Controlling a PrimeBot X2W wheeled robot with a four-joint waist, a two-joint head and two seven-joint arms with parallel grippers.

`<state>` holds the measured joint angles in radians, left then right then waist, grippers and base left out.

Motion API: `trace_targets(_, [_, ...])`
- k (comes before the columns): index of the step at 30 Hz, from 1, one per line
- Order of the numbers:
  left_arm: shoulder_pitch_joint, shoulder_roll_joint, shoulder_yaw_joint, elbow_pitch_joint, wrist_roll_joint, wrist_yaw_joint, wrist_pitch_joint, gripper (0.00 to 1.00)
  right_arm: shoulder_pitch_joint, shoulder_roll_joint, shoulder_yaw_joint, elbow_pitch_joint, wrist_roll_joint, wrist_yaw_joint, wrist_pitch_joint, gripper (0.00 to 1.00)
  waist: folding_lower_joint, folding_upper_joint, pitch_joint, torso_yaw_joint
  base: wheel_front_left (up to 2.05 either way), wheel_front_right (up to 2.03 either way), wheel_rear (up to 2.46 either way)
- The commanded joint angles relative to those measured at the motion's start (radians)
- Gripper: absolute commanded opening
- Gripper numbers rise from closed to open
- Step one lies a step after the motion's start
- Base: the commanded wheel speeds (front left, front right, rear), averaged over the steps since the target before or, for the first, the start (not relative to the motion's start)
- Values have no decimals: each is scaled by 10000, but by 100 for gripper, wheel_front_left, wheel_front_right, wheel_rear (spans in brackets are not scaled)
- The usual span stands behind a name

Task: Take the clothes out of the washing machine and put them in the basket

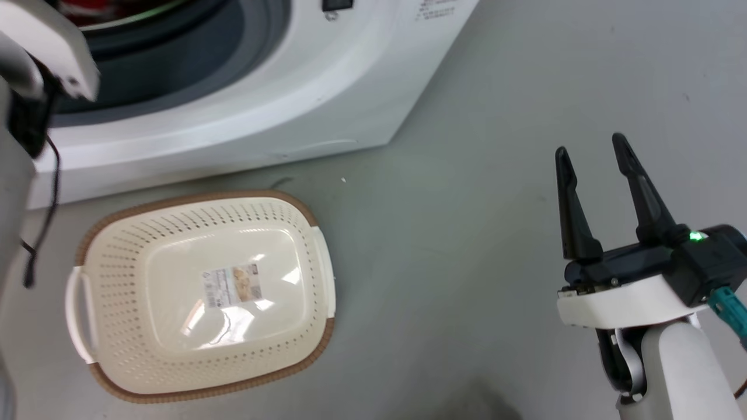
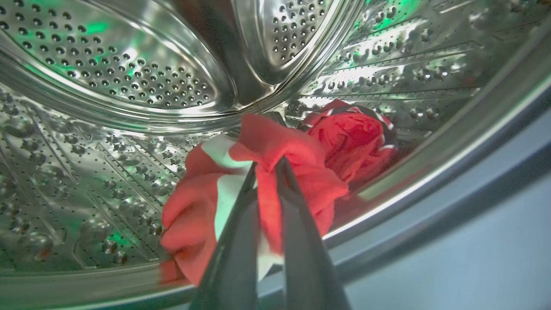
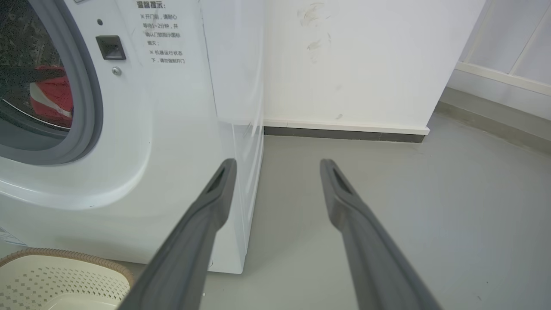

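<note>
Inside the washing machine point(image 1: 245, 111) drum, my left gripper point(image 2: 267, 165) is shut on a fold of a red garment with white stripes point(image 2: 206, 202), pinched between its dark fingers. A second bunched red garment with dark and white trim point(image 2: 351, 144) lies behind it, against the drum's rim. Red cloth point(image 3: 49, 101) also shows through the grey-gasketed porthole in the right wrist view. The cream perforated basket point(image 1: 117, 245) with its brown rim sits on the floor in front of the washer, with nothing in it. Off to the right above the floor, my right gripper point(image 1: 589, 149) stands open and holds nothing.
My pale left forearm point(image 1: 41, 46) reaches into the porthole at the upper left, a black cable point(image 1: 44, 227) hanging from it. Grey floor point(image 1: 467, 262) spreads between basket and right arm. A white wall with a dark skirting point(image 3: 344, 134) stands behind the washer.
</note>
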<state>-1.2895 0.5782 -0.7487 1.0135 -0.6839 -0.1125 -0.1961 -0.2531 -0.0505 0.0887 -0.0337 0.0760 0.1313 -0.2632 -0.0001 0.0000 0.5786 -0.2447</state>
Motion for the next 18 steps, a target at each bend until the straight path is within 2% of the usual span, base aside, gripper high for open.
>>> trace_targets(1, [480,-184,-56,40,-47,67,-260,0,231,10,-35,81,-109,-9,-23,100,1,0,-754,508,0,0,0])
trace_targets(9, [2111,-638,215,-742,-15,376,-698,0,605,8,-42,332,-349,-10,-24,100,1,0,-1855,1001,0,0,0])
trace_targets(18, [4505,-571,1757,-4127,879,1311,-703,0,1000,8,-244,555,-392,-9,-23,100,1,0,-2993,1468,0,0,0])
